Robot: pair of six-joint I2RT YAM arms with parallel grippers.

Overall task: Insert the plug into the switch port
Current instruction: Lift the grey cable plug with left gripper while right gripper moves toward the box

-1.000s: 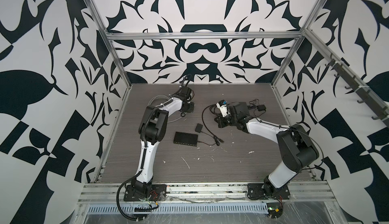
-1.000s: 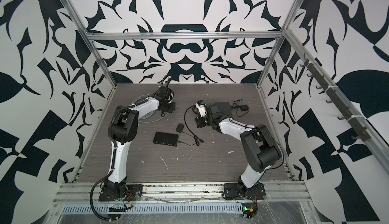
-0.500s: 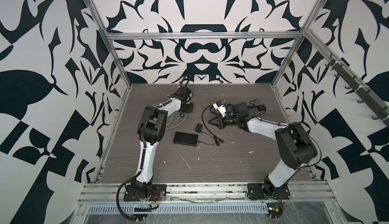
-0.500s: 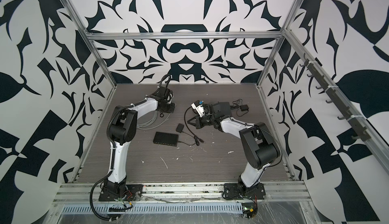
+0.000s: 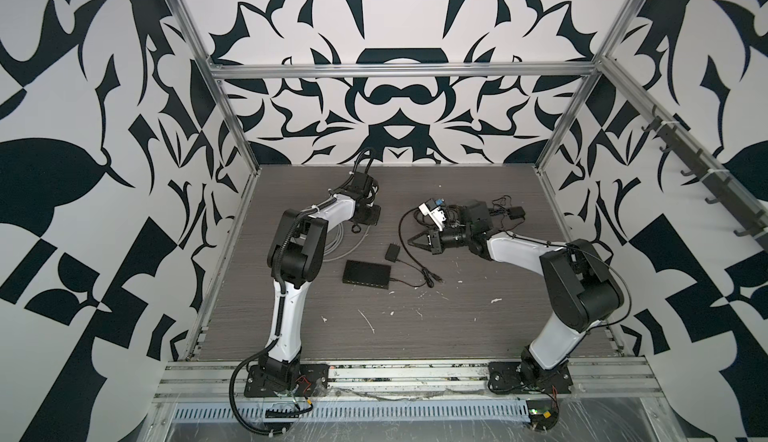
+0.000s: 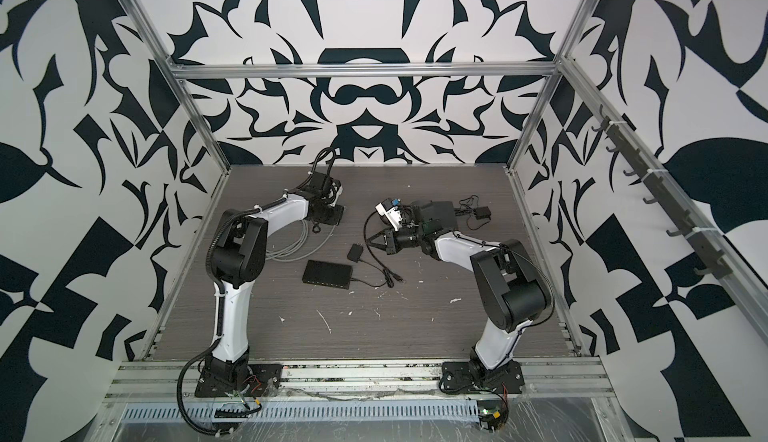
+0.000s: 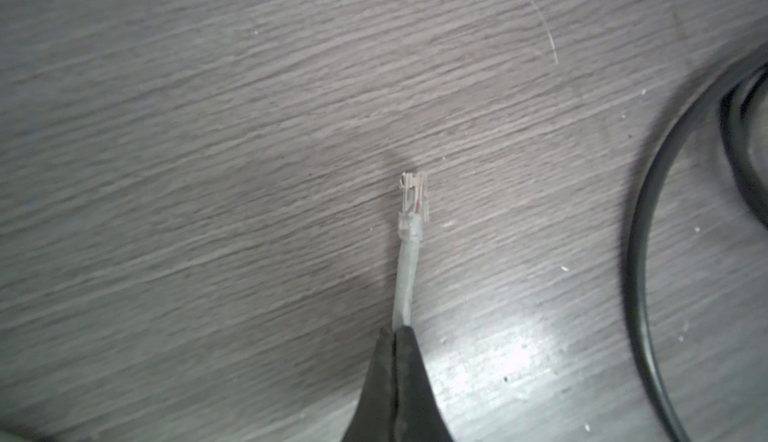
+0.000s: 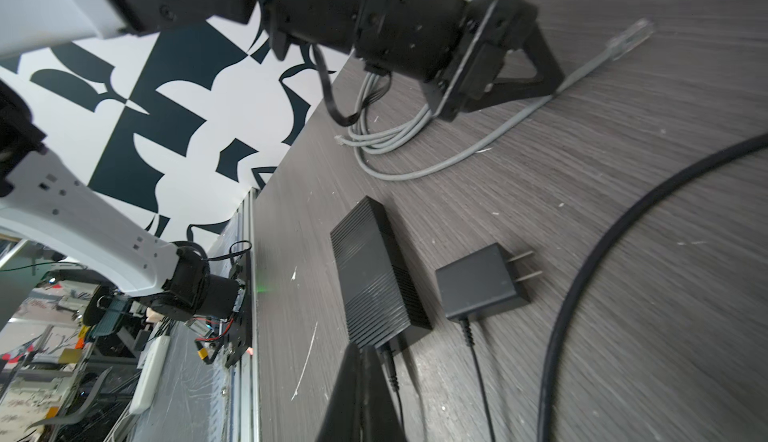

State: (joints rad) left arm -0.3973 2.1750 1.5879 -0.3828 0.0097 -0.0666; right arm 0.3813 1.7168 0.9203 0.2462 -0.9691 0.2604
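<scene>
Table (image 7: 208,128): wood-grain surface, matt, faint sheen in places. Plug (image 7: 413,199): clear glossy plastic. Grey cable (image 7: 405,282): smooth matt jacket. Switch (image 8: 374,269): black casing, ribbed, matt. Power adapter (image 8: 482,284): smooth matt black plastic; prongs (image 8: 524,256) bright metal. Frame (image 5: 399,69): pale satin metal.

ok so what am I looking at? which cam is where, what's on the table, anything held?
It's a two-armed robot: white-and-black left arm and right arm on a rail at the front of a grey wood-grain table. Both top views look down on the cell; each wrist view rides on one arm, close up. On the table: a flat black ribbed switch box, a black two-prong power adapter and a grey network cable. The left arm's fingers are shut on that cable behind its clear plug. The right arm's fingers are shut and empty, near the switch box.
</scene>
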